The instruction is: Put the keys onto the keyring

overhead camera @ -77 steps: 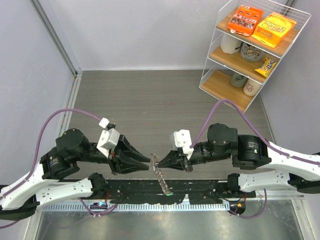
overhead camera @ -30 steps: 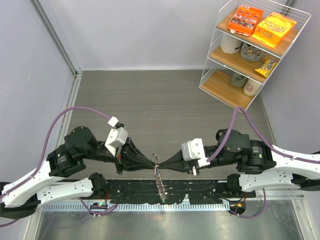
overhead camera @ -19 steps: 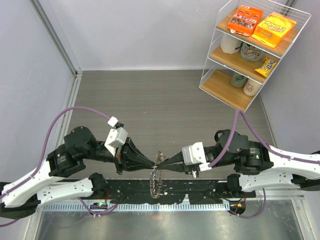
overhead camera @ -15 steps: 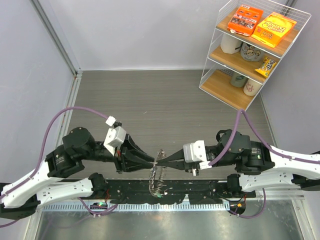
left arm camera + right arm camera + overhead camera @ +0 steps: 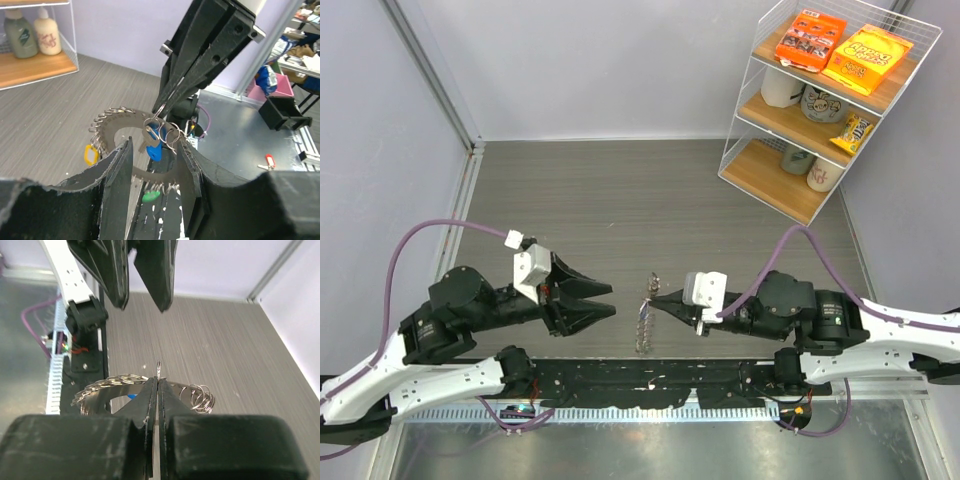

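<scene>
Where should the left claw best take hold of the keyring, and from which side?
Probably the upper rim of the keyring, next to where the shut right claw pinches it, coming level from the left. It hangs upright with its face toward the open left claw, and keys dangle below.

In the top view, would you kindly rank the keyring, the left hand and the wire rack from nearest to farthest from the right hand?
1. keyring: pinched in the right hand itself.
2. left hand: open, just across the gap.
3. wire rack: back right corner.
</scene>
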Motion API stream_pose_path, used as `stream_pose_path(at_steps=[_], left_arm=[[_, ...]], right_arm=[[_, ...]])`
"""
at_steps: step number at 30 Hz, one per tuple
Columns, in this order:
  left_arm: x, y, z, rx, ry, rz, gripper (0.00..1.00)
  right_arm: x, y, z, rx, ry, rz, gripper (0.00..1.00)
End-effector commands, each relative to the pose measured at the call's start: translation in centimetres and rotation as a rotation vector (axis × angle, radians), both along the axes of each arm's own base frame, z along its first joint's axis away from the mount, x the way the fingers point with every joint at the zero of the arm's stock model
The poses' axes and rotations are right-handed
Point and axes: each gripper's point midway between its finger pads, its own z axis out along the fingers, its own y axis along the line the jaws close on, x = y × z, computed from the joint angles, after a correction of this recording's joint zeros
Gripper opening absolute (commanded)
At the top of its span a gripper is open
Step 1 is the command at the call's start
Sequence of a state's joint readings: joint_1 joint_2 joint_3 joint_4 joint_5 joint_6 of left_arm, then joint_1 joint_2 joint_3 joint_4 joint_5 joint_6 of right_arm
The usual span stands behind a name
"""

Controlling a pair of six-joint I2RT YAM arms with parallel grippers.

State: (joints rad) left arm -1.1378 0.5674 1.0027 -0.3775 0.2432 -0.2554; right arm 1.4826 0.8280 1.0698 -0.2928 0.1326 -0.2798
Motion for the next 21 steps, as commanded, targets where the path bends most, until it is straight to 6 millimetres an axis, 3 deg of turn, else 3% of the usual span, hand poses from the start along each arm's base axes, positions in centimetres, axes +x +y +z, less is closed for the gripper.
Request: stream_pose_path(at_steps=[1,5,12,17,21], left_arm=[[1.7,-0.3,-1.2,0.023,0.026,0.087,0.45],[2.2,-0.5,-1.8,0.034,0.041,0.112,0.46],[2.4,-0.7,-2.5,0.034,0.057,0.117,0.46],[2.5,-0.3,-2.8,0.04,0.059,0.131,0.47],[2.4,-0.2,-2.9,0.042,0.061,0.133,0.47]], right_arm=[[2.1,-1.1,-0.9,0.015,0.034,-0.143,0.05],[3.9,-1.7,-4.6,-0.089,0.075,-0.259,0.06],[7.2,-2.3,-13.6,-0.262,0.229,-0.369,0.06],[10.4,-2.9,-18.0,-0.306,0.328,-0.452,0.06],[12.5,-2.6,-19.9,-0.317,0.389,-0.489,0.06]])
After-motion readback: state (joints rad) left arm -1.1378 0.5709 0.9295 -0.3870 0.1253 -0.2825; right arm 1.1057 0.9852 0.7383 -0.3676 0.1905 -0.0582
